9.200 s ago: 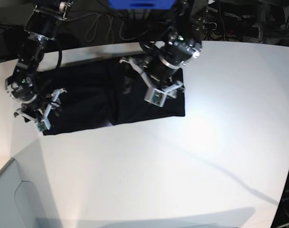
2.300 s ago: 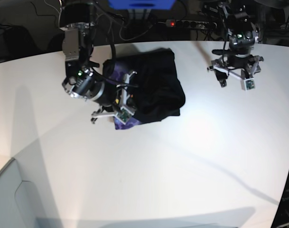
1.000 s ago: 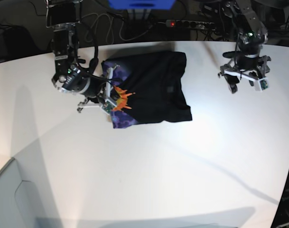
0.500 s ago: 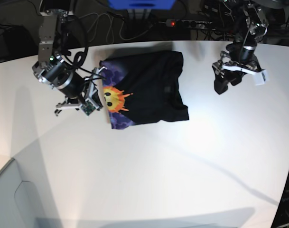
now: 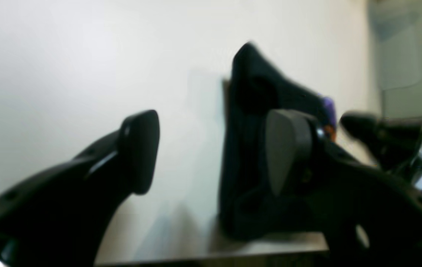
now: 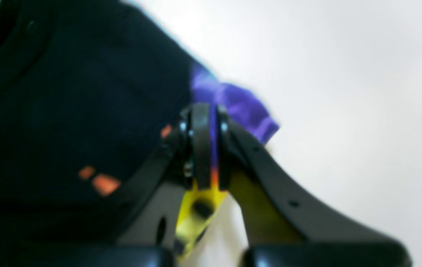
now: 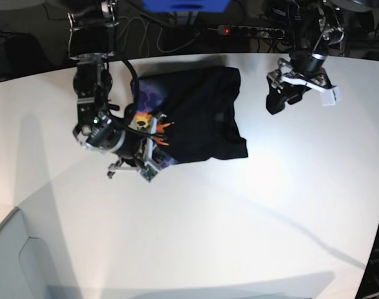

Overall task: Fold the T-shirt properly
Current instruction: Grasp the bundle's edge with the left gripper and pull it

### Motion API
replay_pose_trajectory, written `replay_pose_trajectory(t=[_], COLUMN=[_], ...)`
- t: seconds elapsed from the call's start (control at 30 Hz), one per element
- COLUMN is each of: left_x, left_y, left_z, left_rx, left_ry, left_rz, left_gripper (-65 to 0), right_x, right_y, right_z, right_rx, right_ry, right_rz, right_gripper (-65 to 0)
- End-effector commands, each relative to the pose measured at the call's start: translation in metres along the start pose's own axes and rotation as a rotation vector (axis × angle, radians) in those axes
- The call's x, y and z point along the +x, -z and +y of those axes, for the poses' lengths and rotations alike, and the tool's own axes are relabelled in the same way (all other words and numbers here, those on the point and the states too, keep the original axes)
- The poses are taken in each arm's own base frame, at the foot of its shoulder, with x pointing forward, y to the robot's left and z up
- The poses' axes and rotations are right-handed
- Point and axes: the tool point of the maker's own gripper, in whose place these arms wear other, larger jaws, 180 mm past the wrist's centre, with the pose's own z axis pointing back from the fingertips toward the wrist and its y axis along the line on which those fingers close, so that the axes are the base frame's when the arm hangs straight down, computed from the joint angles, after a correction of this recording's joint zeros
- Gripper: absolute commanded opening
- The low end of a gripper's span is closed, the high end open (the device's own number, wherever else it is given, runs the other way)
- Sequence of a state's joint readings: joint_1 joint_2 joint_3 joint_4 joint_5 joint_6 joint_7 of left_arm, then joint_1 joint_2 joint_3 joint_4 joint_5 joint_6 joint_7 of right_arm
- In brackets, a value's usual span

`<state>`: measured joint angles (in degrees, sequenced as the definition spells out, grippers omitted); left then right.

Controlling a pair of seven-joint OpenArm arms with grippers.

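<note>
- T-shirt (image 7: 195, 115) lies bunched on the tabletop (image 7: 251, 218) – mid-fold.
- Right gripper (image 6: 206, 148) clamped on its printed edge; left gripper (image 5: 211, 152) wide, empty, beside the cloth.
- Next, probably: lay the pinched edge flat, let go.

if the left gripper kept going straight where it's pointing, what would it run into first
Probably the near edge of the black T-shirt: the open left gripper points across bare white table toward it. Depth is unclear in this blurred view.

The right gripper (image 7: 153, 138) has moved down and right, pulling the T-shirt (image 7: 201, 112) edge along. Less of the sun picture shows now. The left gripper (image 7: 282, 93) moved left a little.
</note>
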<state>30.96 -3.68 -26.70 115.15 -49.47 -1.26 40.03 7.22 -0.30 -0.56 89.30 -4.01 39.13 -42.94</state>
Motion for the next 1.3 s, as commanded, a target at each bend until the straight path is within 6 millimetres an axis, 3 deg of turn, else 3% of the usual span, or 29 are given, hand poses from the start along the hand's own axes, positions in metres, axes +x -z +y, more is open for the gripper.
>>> replay_pose_trajectory(t=[0.0,0.13,0.2,0.27,0.43,0.53,0.63,0.77,1.13,1.27], left_x=[0.005,-0.003,-0.009,-0.015,-0.033,-0.040,-0.045,-0.046,-0.059,-0.080], left_y=[-0.002,-0.005,-0.003,-0.001,0.008,0.013,0.021,0.035,0.080,0.090], left_z=[-0.006,-0.002,-0.007,-0.013,-0.040,-0.057,-0.072,-0.068,-0.043,-0.056], left_rx=[-0.021,-0.009,-0.025,-0.044,-0.123,-0.174,-0.220,-0.218,-0.176,-0.212], left_ry=[0.005,0.001,-0.002,-0.004,-0.008,-0.008,-0.008,-0.029,-0.103,-0.093], left_rz=[-0.021,0.001,0.018,0.036,0.087,0.108,0.124,0.129,0.189,0.259], left_gripper=[-21.6,-21.6,-21.6,-21.6,-20.8,-18.2,-18.0,-17.9,-17.9,-17.9], right_x=[0.016,0.003,-0.009,-0.008,0.015,0.028,0.020,0.006,-0.039,-0.042], right_y=[0.001,0.019,0.020,0.016,-0.026,-0.052,-0.075,-0.087,-0.090,-0.091], right_z=[-0.004,-0.005,-0.009,-0.012,-0.029,-0.027,-0.028,-0.018,0.003,0.005], right_rx=[0.010,0.052,0.053,0.043,-0.085,-0.143,-0.196,-0.203,-0.152,-0.147], right_ry=[-0.011,0.040,0.050,0.044,0.007,-0.053,-0.114,-0.134,-0.112,-0.109], right_rz=[-0.056,-0.043,-0.024,-0.033,-0.126,-0.145,-0.086,-0.045,0.058,0.066], right_gripper=[-65.0,-65.0,-65.0,-65.0,-65.0,-65.0,-65.0,-65.0,-65.0,-65.0])
